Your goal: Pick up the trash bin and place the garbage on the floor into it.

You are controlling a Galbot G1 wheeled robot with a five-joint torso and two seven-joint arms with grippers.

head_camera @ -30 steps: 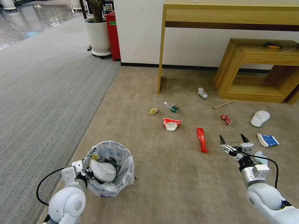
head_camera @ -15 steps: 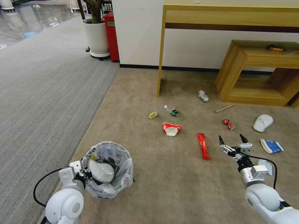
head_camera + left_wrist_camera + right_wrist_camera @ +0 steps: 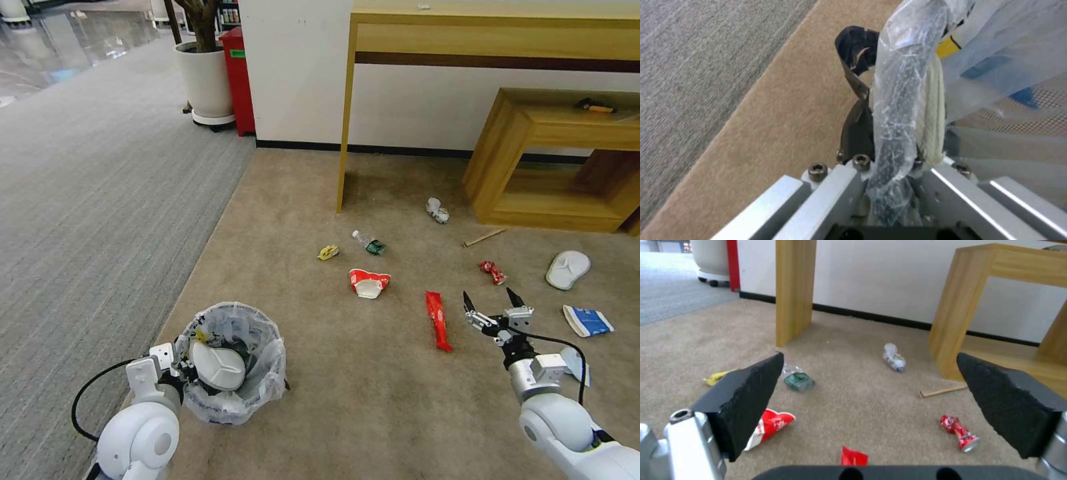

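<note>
Trash bin (image 3: 230,363), lower left of frame, is hanging by its rim from the clamping left tool (image 3: 175,360); right tool (image 3: 489,304) is hovering spread beside the red wrapper (image 3: 437,319), seemingly readying a pickup.

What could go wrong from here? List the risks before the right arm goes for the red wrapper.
1. The left pincer grips the small round dark trash bin only by its rim and thin clear liner; the plastic might slip or tear.
2. The long flat red wrapper lies flush on the beige carpet, so the open right pincer may scrape or skid over it.
3. The white slipper sits high in the bin and could tip out.
</note>
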